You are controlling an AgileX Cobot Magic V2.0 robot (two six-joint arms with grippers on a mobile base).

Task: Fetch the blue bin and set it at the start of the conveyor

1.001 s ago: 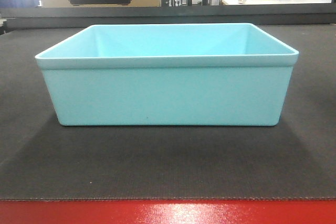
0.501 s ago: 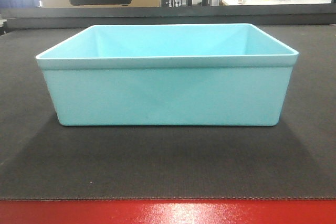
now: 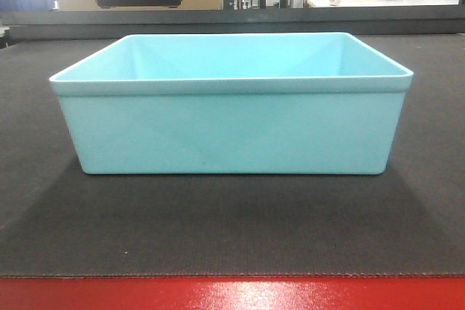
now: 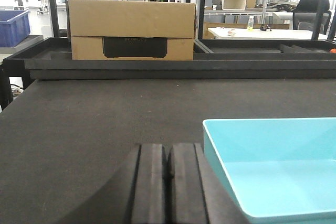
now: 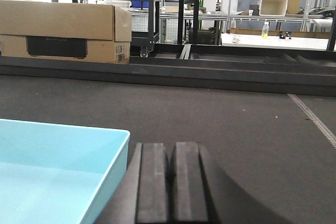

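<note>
A pale turquoise rectangular plastic bin [image 3: 231, 125], smooth-walled with a thin rolled rim, sits flat and upright on the wide dark grey textured conveyor belt [image 3: 218, 230], a little way behind the belt's glossy red front edge [image 3: 232, 294]. It holds nothing that can be seen.

The left gripper [image 4: 168, 182] is beside the bin's left wall, outside it; its two black padded fingers [image 4: 149, 187] are pressed together with nothing between them. In that wrist view the bin's rim [image 4: 220, 156] lies just to the right of the fingers, close but whether touching is unclear.

The right gripper [image 5: 169, 182] mirrors this on the bin's right side, its jaws likewise closed on nothing, with the bin's corner [image 5: 118, 142] just to its left.

Beyond the belt stands a brown cardboard box [image 4: 131, 29] on a dark rack.
</note>
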